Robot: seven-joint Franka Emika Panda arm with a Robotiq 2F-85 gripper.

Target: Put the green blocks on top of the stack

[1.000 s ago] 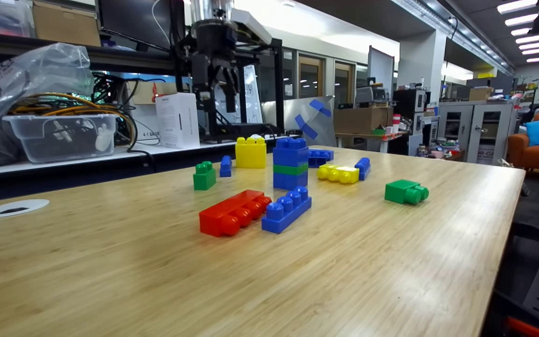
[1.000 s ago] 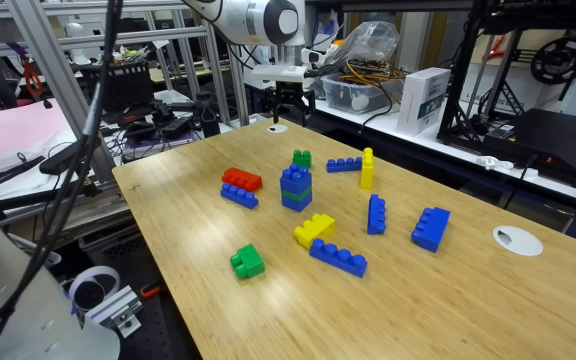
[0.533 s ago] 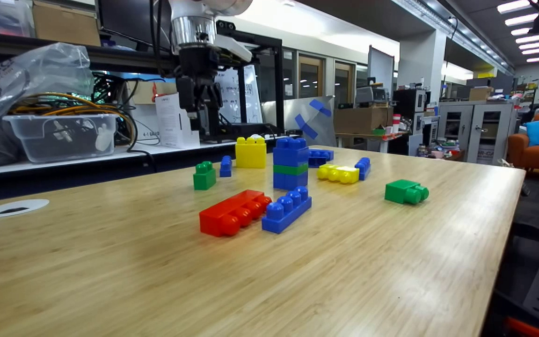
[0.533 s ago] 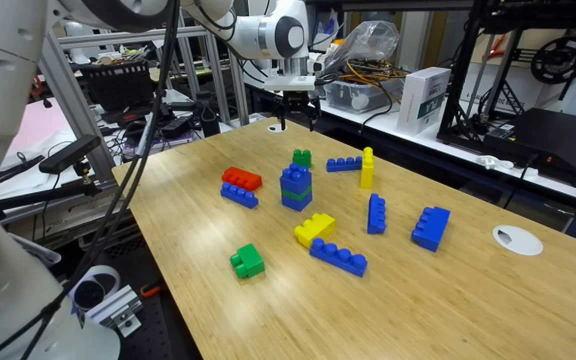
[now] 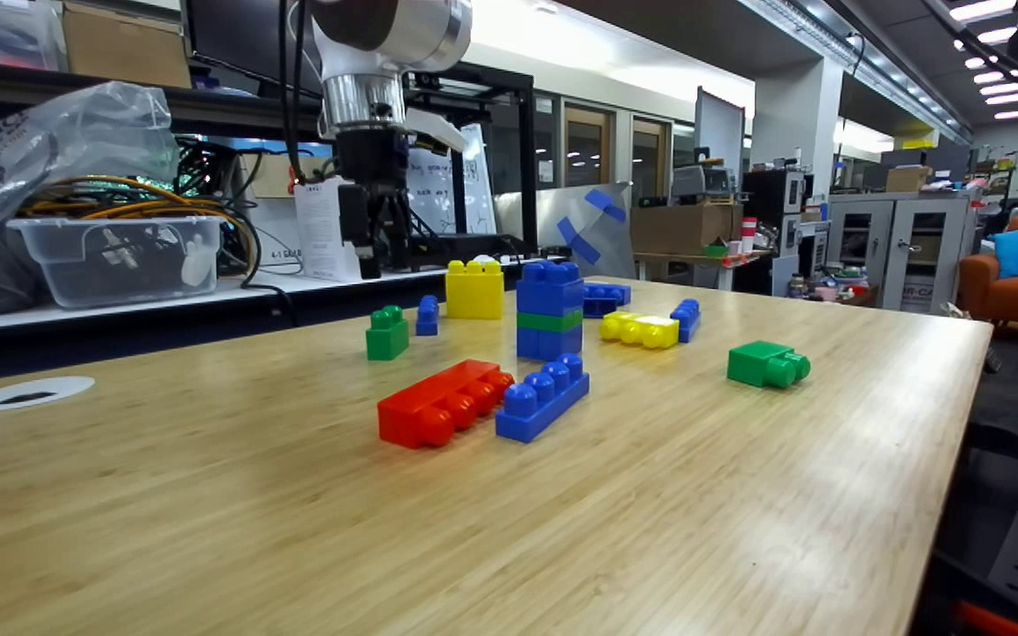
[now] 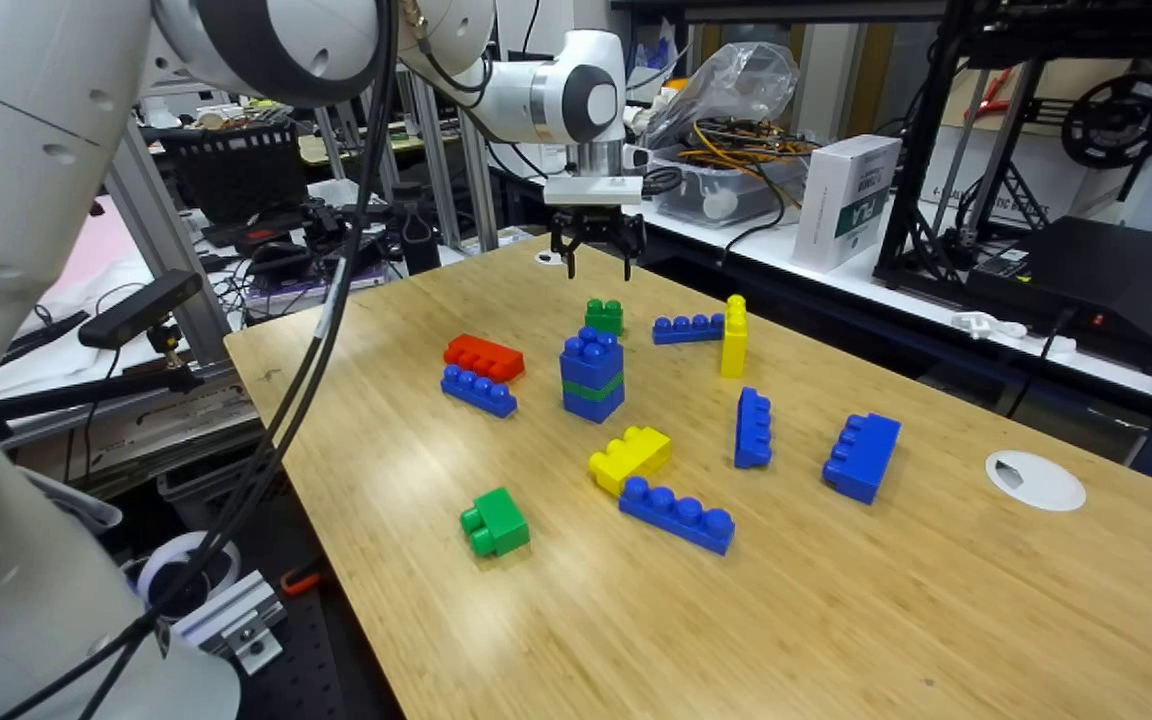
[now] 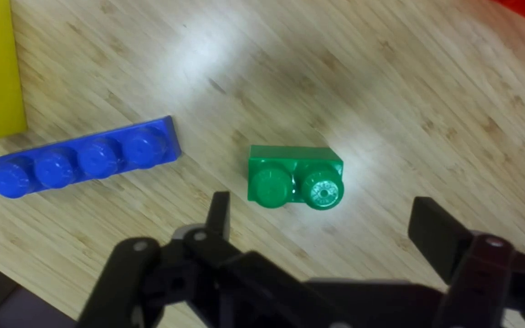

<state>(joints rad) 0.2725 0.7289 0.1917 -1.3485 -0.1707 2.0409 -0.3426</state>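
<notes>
Gripper (image 6: 598, 276) points down roughly above the small green brick (image 7: 295, 177), from what I see in both exterior views; jaws spread wide, released. Wrist view: that brick shows between the jaws, apart from both, studs up, standing on the worktop (image 6: 816, 610). It's near the stack (image 6: 592, 376), apart from it. The stack is upright: blue at the bottom, thin green layer, blue on top with studs up. The side-lying green brick (image 6: 498, 523) is also on the worktop, well apart from the stack, studs facing sideways.

Other bricks, quick: red brick (image 6: 484, 357) on its side, just beside a four-stud blue brick (image 5: 537, 413); can't tell from here if they touch. Tall yellow brick (image 6: 733, 342) upright, a low blue brick (image 7: 87, 157) just beside it. Tipped yellow brick (image 6: 636, 455), with one end of a long blue brick (image 6: 678, 518) right by it. Then a narrow blue brick (image 6: 752, 432) and a chunky blue brick (image 6: 866, 460), both on their sides. White disc (image 6: 1041, 484) near the worktop's edge. Behind the worktop: clear bin (image 5: 120, 274) with cables, crumpled plastic bag (image 5: 102, 132) next to it, white box (image 5: 322, 231) on the bin's other side. White arm (image 6: 521, 100) arches overhead.
</notes>
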